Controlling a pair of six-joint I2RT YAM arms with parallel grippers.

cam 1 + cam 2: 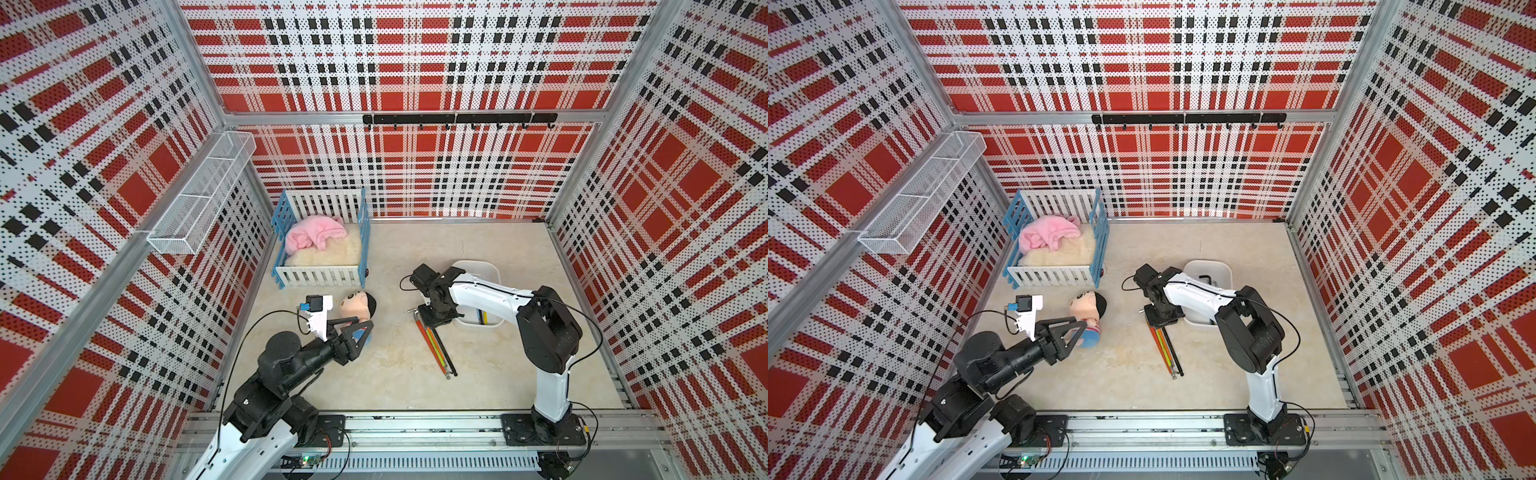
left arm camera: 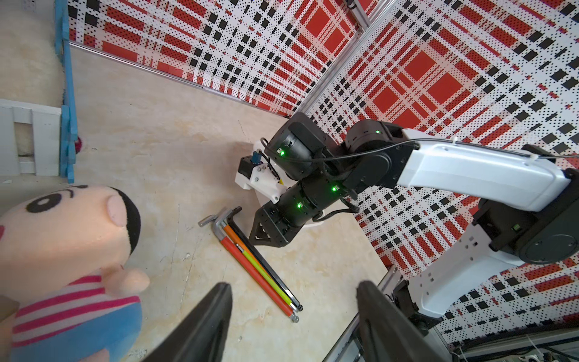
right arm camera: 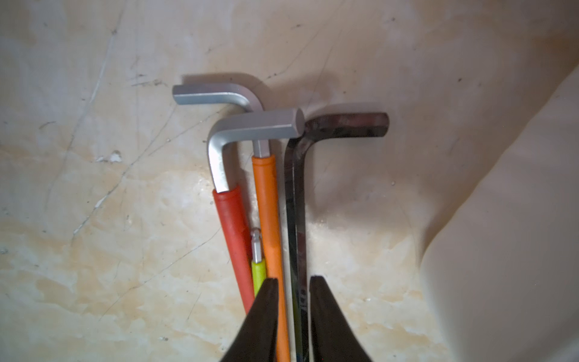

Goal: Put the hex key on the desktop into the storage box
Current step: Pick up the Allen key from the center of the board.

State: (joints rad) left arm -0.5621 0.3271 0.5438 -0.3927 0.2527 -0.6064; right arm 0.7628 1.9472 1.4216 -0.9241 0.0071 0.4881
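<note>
1. Presently, right gripper (image 3: pixel 293 279) straddles black hex key (image 3: pixel 296 219) and orange hex key (image 3: pixel 266 194); jaws narrowly apart, pinch unconfirmed.
2. Both lie on the desktop (image 1: pixel 395 374), just beside the storage box (image 1: pixel 494 274).
3. Close on one shaft only; lift level.
4. Left gripper (image 2: pixel 294 284): spread, empty.

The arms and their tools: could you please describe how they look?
The left arm and the right arm have white shells on the long links, black joint housings and thin black cables alongside; small green lights show on the right one's joints. The left tool and the right tool have black tapering fingers, with a white camera bracket behind.
</note>
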